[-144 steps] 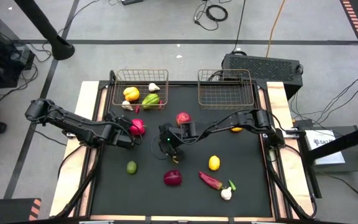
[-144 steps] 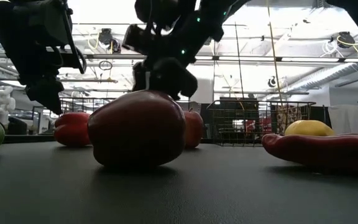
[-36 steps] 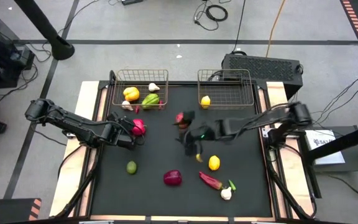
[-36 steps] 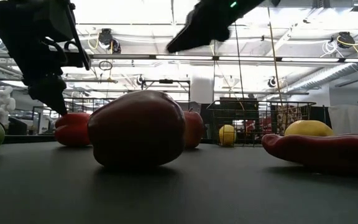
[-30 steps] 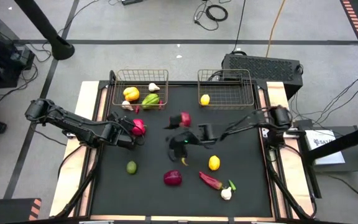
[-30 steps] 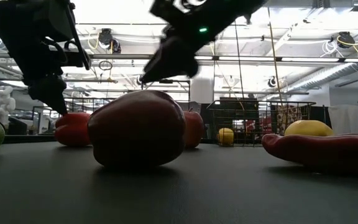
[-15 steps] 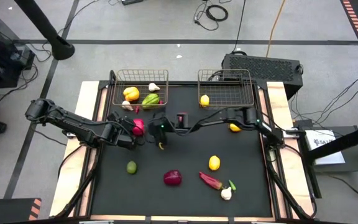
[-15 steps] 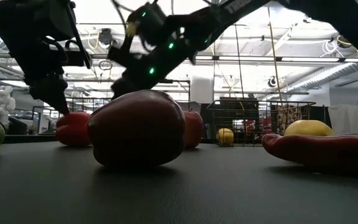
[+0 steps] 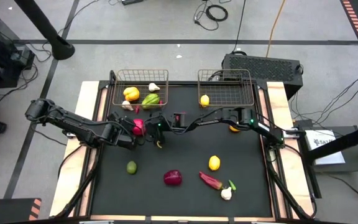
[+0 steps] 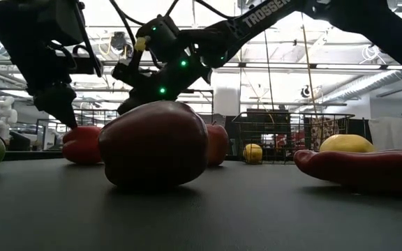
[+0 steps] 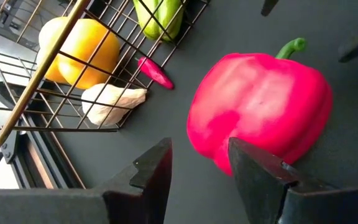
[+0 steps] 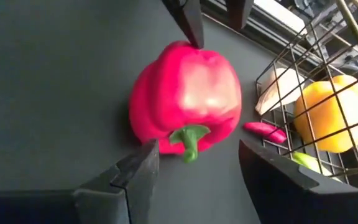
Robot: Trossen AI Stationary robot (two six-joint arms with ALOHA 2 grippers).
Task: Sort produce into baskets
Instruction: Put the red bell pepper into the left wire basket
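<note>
Landmark: red bell pepper (image 9: pixel 138 127), lying on the black table mat (image 9: pixel 185 205) just in front of the left basket (image 9: pixel 140 89), stem pointing away from the left arm.

Left gripper (image 11: pixel 197 165) sits right at the pepper on its outer side, fingers parted, one tip near or on the skin; contact can't be confirmed, not clamped.

Right gripper (image 12: pixel 194 165) reaches across from the opposite side, fingers spread wide around the stem end, pepper between them but not pinched.

Left basket behind the pepper holds a yellow pepper (image 9: pixel 131 94), green pepper (image 9: pixel 150 99), two garlic bulbs (image 9: pixel 154 87); a small red chilli (image 11: pixel 155 73) lies at its front edge.

Right basket (image 9: pixel 226 89), well away from the pepper, holds one lemon (image 9: pixel 205 99).

Loose on the mat, farther from the baskets than the pepper: lime (image 9: pixel 132 167), purple onion (image 9: pixel 173 178), another lemon (image 9: pixel 214 163), long red chilli (image 9: pixel 211 180), garlic (image 9: pixel 227 193). An orange-yellow piece (image 9: pixel 235 129) shows partly under the right arm.
</note>
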